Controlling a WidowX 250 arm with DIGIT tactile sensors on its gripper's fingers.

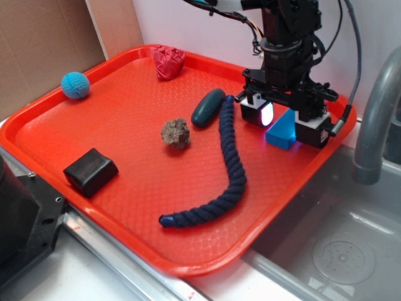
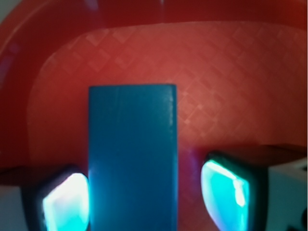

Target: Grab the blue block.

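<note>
The smooth, flat-faced blue block lay on the waffle-textured red plastic tray, near its far right corner. The gripper straddled it, glossy fingers spread, right pad not touching.

Exterior view: bright, even light; soft shadows under objects on the red tray. Wrist view: soft overall, dim and blurred at the tray's far corners; finger pads glow cyan, apparently overexposed.
</note>
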